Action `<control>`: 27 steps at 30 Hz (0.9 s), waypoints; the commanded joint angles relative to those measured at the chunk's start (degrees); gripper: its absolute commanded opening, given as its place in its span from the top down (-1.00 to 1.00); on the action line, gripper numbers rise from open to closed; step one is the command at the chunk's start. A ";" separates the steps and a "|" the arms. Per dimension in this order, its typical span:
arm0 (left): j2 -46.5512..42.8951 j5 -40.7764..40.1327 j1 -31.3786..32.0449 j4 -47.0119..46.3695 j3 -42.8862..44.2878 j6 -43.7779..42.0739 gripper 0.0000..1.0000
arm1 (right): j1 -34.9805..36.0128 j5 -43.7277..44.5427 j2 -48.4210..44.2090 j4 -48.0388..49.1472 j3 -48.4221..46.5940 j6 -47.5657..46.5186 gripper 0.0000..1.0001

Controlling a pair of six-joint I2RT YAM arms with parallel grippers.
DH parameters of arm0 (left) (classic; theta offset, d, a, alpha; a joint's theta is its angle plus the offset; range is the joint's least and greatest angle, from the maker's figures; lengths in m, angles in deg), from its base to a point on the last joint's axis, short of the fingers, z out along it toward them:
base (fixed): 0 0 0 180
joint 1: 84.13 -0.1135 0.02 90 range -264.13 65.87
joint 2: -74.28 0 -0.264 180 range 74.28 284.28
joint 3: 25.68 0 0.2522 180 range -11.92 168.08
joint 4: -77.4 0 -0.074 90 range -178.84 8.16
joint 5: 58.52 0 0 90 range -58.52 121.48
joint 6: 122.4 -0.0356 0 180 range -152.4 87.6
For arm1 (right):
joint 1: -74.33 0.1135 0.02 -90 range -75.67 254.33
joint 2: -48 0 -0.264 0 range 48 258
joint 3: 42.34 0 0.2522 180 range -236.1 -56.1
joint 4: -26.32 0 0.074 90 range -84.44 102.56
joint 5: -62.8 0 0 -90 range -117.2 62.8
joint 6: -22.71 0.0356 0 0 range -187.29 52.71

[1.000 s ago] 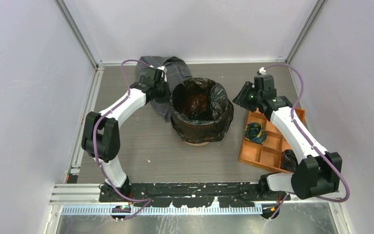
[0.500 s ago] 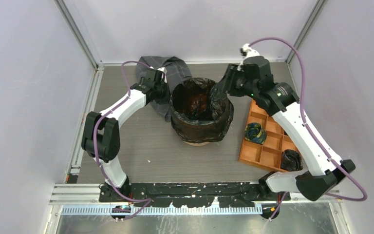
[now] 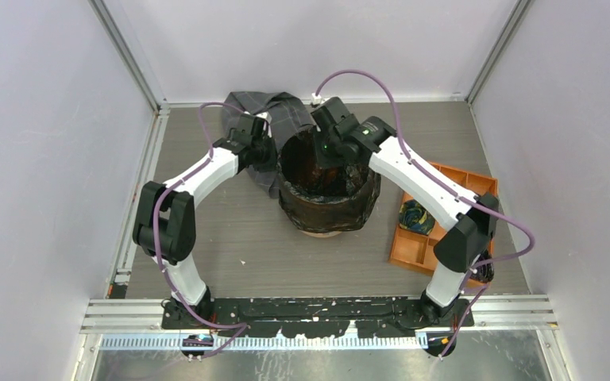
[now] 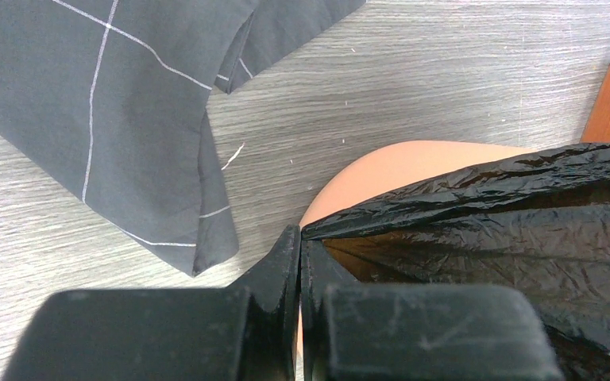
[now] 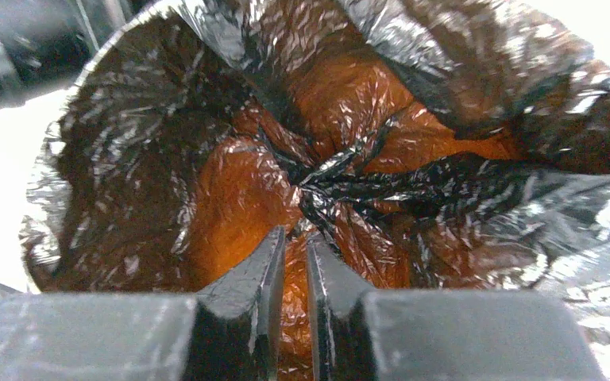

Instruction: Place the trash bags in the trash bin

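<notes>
The trash bag sits in the trash bin as a liner. Its glossy film is sunk into the bucket and its upper edge is folded out over the rim, hanging down the outer wall. The bin stands upright near the middle of the counter, so its long axis runs straight up and down.

The right end effector points down at a slant from above the mouth. Its fingers stand a narrow slit apart with nothing between them. In the right wrist view, the bag's gathered bottom seam lies directly ahead of the fingertips and a little to their right, deeper in the bucket. Any push along the fingers would therefore go down at a slant.

The left end effector is at the rim on the bin's left side, closed on a fold of the bag's edge. It looks like the anchor, with the right arm nearer the interior.

From above, the right wrist covers the far part of the rim, so I cannot tell whether the film is folded over there. Nor can I tell how deep the right fingertips reach, or whether the film touches the bucket floor. Whether the left fingers pinch film alone or the rim as well is unclear.

A grey checked cloth lies just beside the bin behind the left arm. An orange compartment tray sits well to the right.
</notes>
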 commanded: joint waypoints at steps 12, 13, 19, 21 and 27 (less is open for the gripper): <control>-3.37 0.39 -0.74 -3.03 -0.67 0.29 0.99 | 1.15 3.84 2.03 -1.92 7.06 -3.93 0.73; -3.29 0.55 -0.75 -3.15 -0.62 0.37 0.99 | 1.19 3.67 1.71 -1.41 8.21 -3.93 0.75; -3.02 0.73 -0.75 -3.25 -0.44 0.24 0.99 | 1.21 3.55 -0.40 1.25 13.26 -4.74 0.78; -2.94 0.85 -0.75 -3.25 -0.49 0.28 0.99 | 1.14 4.08 -0.02 0.74 13.43 -5.11 0.78; -3.01 0.80 -0.84 -3.26 -0.57 0.27 0.99 | 1.25 3.05 0.77 -0.21 13.68 -5.80 0.88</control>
